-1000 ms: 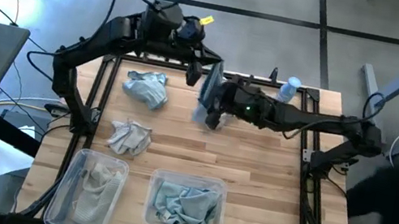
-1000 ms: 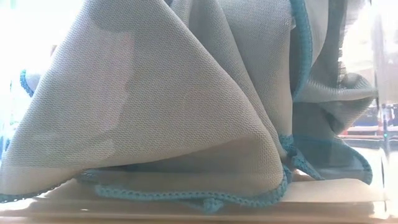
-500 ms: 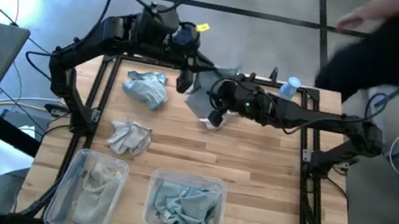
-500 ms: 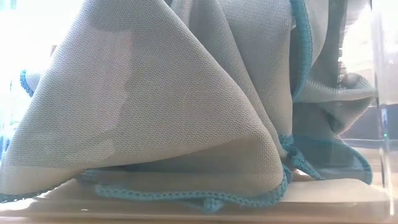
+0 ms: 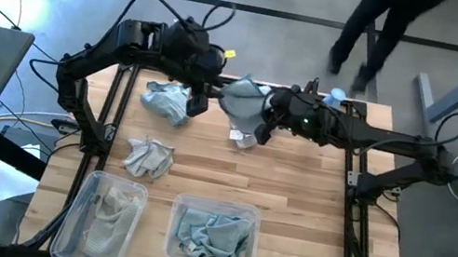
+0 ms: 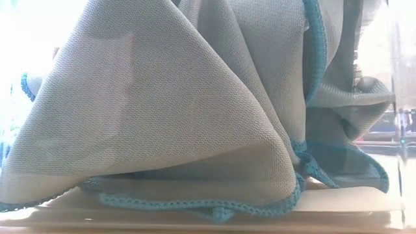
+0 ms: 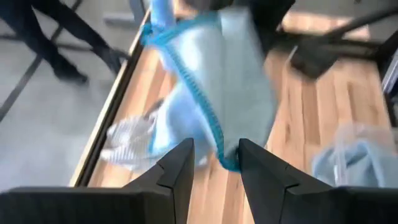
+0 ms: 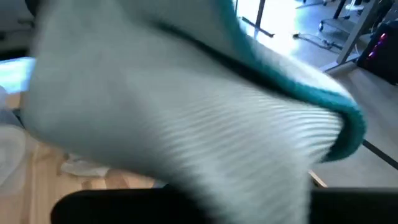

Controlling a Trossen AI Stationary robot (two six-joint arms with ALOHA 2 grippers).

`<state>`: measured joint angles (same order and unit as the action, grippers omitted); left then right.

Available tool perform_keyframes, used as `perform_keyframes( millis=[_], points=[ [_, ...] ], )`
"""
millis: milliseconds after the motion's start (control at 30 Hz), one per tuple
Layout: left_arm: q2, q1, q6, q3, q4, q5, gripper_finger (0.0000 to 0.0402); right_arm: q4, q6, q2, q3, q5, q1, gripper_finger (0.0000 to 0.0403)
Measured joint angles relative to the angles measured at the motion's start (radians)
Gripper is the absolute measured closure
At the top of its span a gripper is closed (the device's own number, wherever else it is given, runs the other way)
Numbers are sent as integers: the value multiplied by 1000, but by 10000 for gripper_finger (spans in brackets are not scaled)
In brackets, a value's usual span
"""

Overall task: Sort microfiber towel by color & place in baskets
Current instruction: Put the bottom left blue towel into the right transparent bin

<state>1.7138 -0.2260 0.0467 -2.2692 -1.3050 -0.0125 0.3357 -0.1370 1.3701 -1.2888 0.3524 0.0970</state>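
Note:
A pale teal-blue microfiber towel [image 5: 242, 99] hangs above the table's far middle, with my right gripper [image 5: 258, 122] shut on it. In the right wrist view this towel [image 8: 174, 118] fills the picture and hides the fingers. My left gripper [image 7: 216, 163] is open just left of it [image 5: 203, 98], and the towel's [image 7: 230, 87] lower corner hangs near its fingertips; whether they touch I cannot tell. Another teal towel [image 5: 168, 99] and a grey-beige one [image 5: 148, 157] lie crumpled on the table. The two baskets [image 5: 144, 195] [image 5: 256, 220] stand at the near edge. My right gripper is shut on the pale teal towel, reaching in about level from the table's right. The towel itself covers the place of contact. The cloth hangs below the fingers in slack folds, with its teal hem [image 7: 199, 93] running down it, lifted off the table.
The left basket holds grey-beige towels [image 5: 105, 215], the right one teal towels [image 5: 210, 234], which fill the low view [image 6: 195, 110]. A pale blue spray bottle [image 5: 334, 98] stands at the far edge. A person [image 5: 389, 24] walks beyond the table's far side.
My right gripper has shut on the hanging teal towel and drawn it a little toward the table's right. My left gripper has opened, let the towel go and backed off toward the left. The towel now hangs from my right gripper alone. A person has moved along the far side.

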Motion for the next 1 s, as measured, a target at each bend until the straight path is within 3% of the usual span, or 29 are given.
perform_keyframes(
  millis=[200,333,533,733,1000],
  points=[
    [-17,21,6,41,-25,-4,287,5,-60,-34,0,128,-98,400],
    [-63,41,10,151,22,-3,287,17,-142,-33,0,225,-173,401],
    [-217,62,1,453,197,11,287,44,-293,-33,0,338,-296,402],
    [-422,109,-133,787,385,34,287,41,-383,-33,0,444,-424,402],
    [-637,270,-376,1075,581,14,287,-85,-340,-32,1,495,-577,402]
  ],
)
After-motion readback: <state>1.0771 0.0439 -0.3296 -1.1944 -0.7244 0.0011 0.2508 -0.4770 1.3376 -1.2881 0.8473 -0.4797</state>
